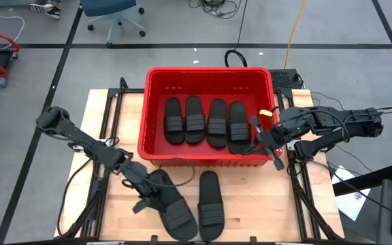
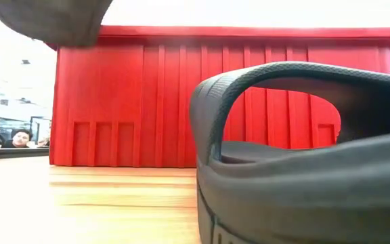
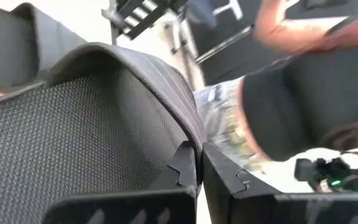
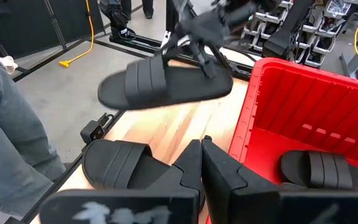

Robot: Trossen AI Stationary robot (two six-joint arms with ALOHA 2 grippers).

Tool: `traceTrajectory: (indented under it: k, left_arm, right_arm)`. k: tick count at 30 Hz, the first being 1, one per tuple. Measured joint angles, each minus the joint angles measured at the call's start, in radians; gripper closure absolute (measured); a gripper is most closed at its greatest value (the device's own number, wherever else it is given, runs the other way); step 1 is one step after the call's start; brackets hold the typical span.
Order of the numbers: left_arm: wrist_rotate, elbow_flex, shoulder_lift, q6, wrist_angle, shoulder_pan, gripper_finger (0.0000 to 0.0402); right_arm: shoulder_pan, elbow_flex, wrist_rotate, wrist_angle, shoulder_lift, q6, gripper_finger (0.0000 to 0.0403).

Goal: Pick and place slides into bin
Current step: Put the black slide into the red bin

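Note:
The red bin point(image 1: 209, 73) stands at the table's far middle with several black slides point(image 1: 203, 121) lying flat side by side on its floor. My left gripper point(image 1: 143, 189) is shut on another black slide point(image 1: 172, 207) at the near left, lifted off the table; the right wrist view shows it in the air point(image 4: 166, 87). One more slide point(image 1: 211, 197) lies flat on the table to its right and fills the low view point(image 2: 303, 169). My right gripper point(image 1: 267, 139) is shut and empty above the bin's near right corner. My left gripper pinches the slide's long side edge point(image 4: 194, 62) between its two fingers, behind the ribbed strap point(image 4: 145, 78) toward one end. The fingers slant down onto it from above and from the table's left. The slide hangs roughly level, strap up, clear of the table.
The bin's ribbed near wall point(image 2: 147, 102) rises behind the lying slide. A person in jeans point(image 4: 5, 124) stands off the table's near side. Bare wooden tabletop point(image 1: 250, 204) lies right of the lying slide. Cables and a chair are on the floor beyond the bin.

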Motion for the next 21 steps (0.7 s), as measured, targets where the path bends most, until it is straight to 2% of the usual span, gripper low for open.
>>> traceTrajectory:
  k: [5,10,21]
  left_arm:
    - [-0.033,0.0,-0.109,-0.031,-0.015,0.0,0.0401]
    - [-0.134,0.0,-0.209,-0.021,-0.053,0.002,0.0401]
    - [-0.303,0.001,-0.388,0.155,-0.122,0.025,0.0401]
  right_arm:
    - [0.0,0.0,0.0,0.001,0.0,0.0,0.0403]
    - [0.0,0.0,0.0,0.001,0.0,0.0,0.0403]
    - [0.0,0.0,0.001,0.004,0.0,0.0,0.0403]
